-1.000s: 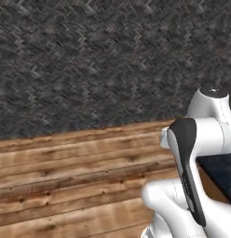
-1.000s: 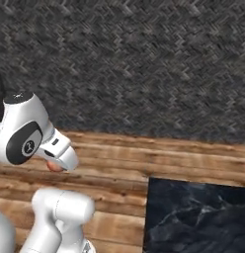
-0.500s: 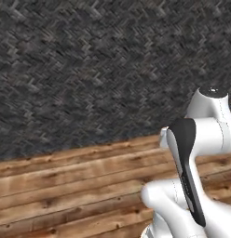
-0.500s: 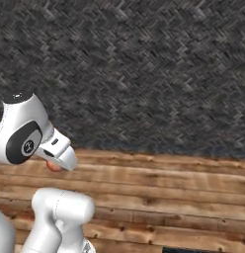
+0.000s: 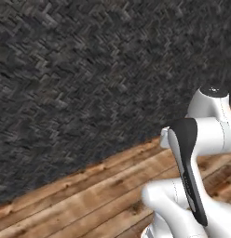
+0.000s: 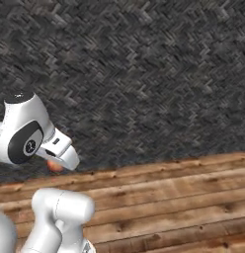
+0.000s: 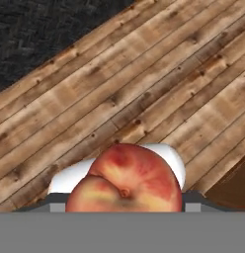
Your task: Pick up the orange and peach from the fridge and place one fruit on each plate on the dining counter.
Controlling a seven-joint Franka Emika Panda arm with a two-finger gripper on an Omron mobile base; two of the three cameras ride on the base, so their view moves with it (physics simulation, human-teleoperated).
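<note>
Pincer [image 6: 56,161]: closed on the peach [image 7: 125,179]; in the hand view the fruit sits right at the fingertips and hides them, and in the right base view a patch of salmon shows under the hand's tip.
Wall [image 5: 89,69]: dark herringbone surface, taking up most of both base views.
Floor [image 6: 169,197]: wooden planks, running below the wall and beneath the held fruit in the hand view.
Peach: clear of any surface, carried above the floor; undamaged as far as can be seen.
Recent change: the whole scene in both base views has shifted, so the base is driving or turning; the arm's pose against the base is unchanged.
Difference from earlier: a black stone slab at the lower right of the right base view one second ago is now out of frame; the wall-floor line has tilted.
Bearing on task: judged as the transit stage with one fruit in hand; placing on a plate is not yet done.
</note>
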